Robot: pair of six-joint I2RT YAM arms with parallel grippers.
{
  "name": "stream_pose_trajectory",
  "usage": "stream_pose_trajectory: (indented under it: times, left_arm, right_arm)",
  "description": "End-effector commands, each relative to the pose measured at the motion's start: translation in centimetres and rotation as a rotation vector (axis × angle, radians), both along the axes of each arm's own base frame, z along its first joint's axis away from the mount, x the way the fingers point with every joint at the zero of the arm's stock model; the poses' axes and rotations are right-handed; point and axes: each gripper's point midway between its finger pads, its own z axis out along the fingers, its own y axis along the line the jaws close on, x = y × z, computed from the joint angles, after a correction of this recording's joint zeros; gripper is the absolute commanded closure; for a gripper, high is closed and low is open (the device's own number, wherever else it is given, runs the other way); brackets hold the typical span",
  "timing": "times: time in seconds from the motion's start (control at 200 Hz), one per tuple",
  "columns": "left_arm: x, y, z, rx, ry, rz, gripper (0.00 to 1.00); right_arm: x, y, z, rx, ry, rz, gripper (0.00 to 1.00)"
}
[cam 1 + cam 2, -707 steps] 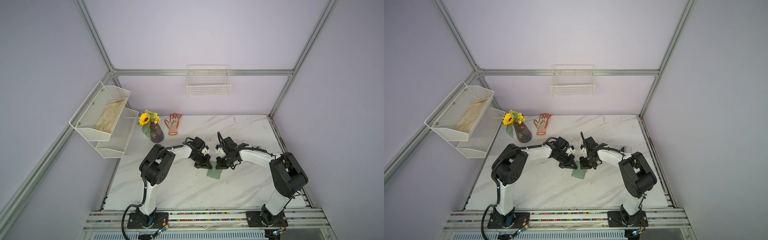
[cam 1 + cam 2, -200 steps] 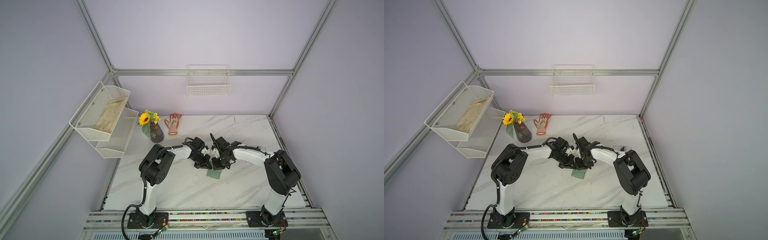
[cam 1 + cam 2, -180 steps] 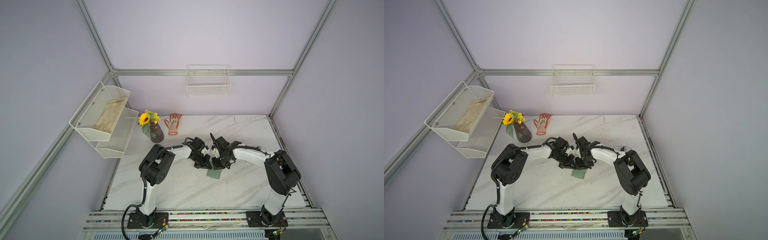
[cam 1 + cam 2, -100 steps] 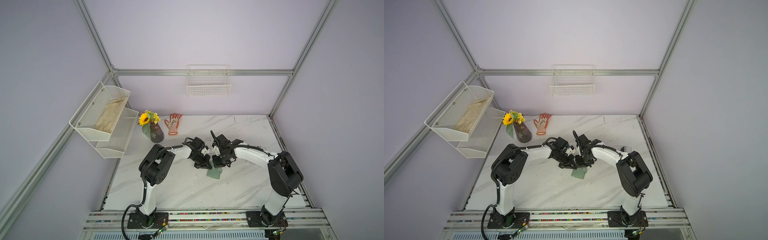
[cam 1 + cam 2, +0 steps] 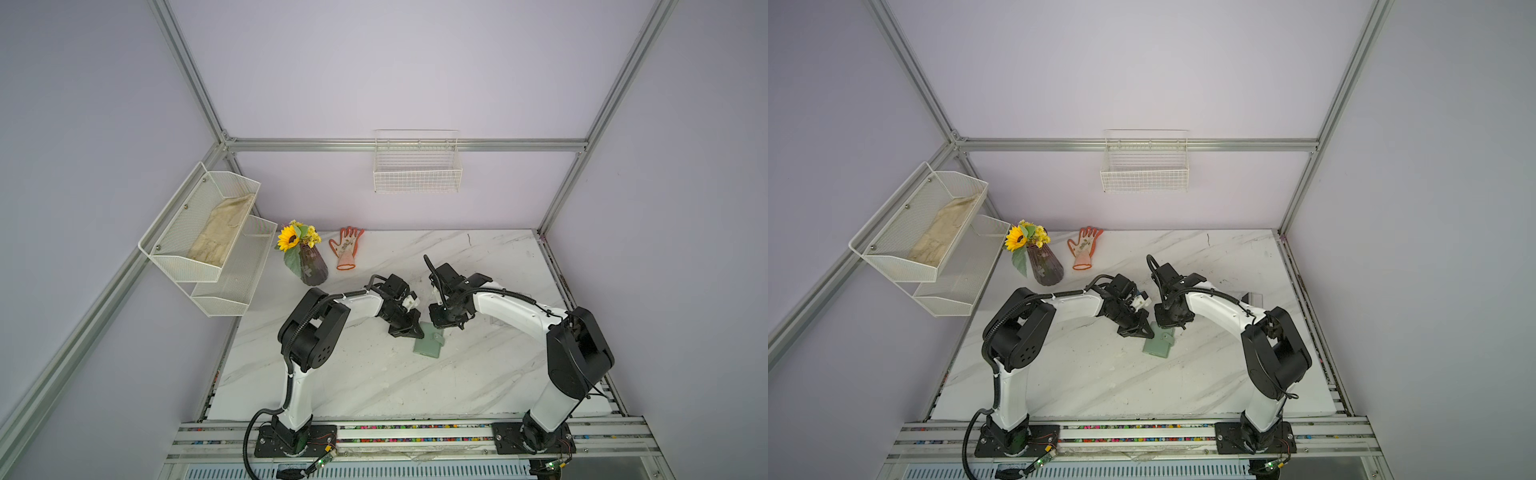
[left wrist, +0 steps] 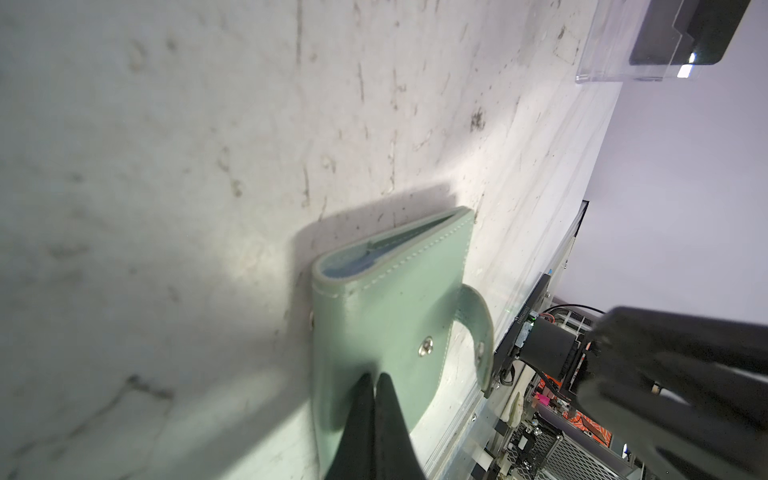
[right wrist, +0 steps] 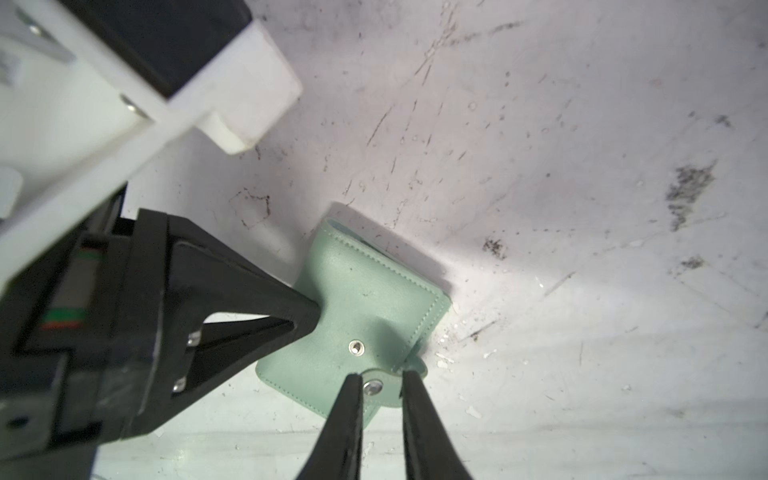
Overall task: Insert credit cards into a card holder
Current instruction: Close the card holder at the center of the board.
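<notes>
The sage-green card holder (image 5: 428, 347) (image 5: 1158, 345) lies folded shut on the marble table, its snap strap (image 7: 388, 386) undone. My left gripper (image 6: 375, 376) (image 5: 409, 332) is shut, and its tips press on the holder's cover (image 6: 382, 299). My right gripper (image 7: 378, 376) (image 5: 446, 325) stands slightly open at the holder's far corner, its fingers raised above the loose strap. A blue edge (image 6: 349, 266) shows inside the holder's fold. Dark credit cards (image 6: 685, 33) sit in a clear acrylic box.
The clear box (image 5: 1252, 297) stands to the right, behind my right arm. A vase with a sunflower (image 5: 309, 266) and an orange glove (image 5: 347, 249) are at the back left. Wire shelves (image 5: 208, 237) hang on the left wall, and a wire basket (image 5: 417, 166) on the back wall.
My right gripper has parted its jaws above the strap and risen a little. The left gripper and the holder have stayed put.
</notes>
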Motion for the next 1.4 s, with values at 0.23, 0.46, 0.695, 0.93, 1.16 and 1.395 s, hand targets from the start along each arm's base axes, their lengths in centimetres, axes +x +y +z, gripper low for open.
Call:
stream_pose_trajectory:
  times: [0.23, 0.46, 0.695, 0.93, 1.16, 1.395]
  left_arm:
    - [-1.6, 2.0, -2.4, 0.104, 0.046, 0.014, 0.98]
    - [-1.7, 2.0, -2.6, 0.107, 0.048, 0.013, 0.98]
    - [-1.9, 2.2, -2.9, 0.109, 0.053, 0.013, 0.98]
    - [-2.0, 2.4, -3.1, 0.111, 0.058, 0.016, 0.98]
    - [-2.1, 2.4, -3.4, 0.11, 0.063, 0.016, 0.98]
    - [-2.2, 2.5, -3.4, 0.108, 0.061, 0.015, 0.98]
  right_arm:
    - [-1.5, 0.7, -0.7, -0.133, 0.01, 0.004, 0.66]
    - [-2.1, 0.6, -1.2, -0.197, 0.012, -0.001, 0.66]
    - [-2.4, 0.8, -1.6, -0.191, 0.019, -0.007, 0.7]
    - [-2.7, 0.5, -2.3, -0.21, 0.033, -0.009, 0.75]
    - [-2.9, 0.3, -2.0, -0.212, 0.034, -0.02, 0.74]
    - [-3.1, 0.0, -2.2, -0.236, 0.032, -0.03, 0.73]
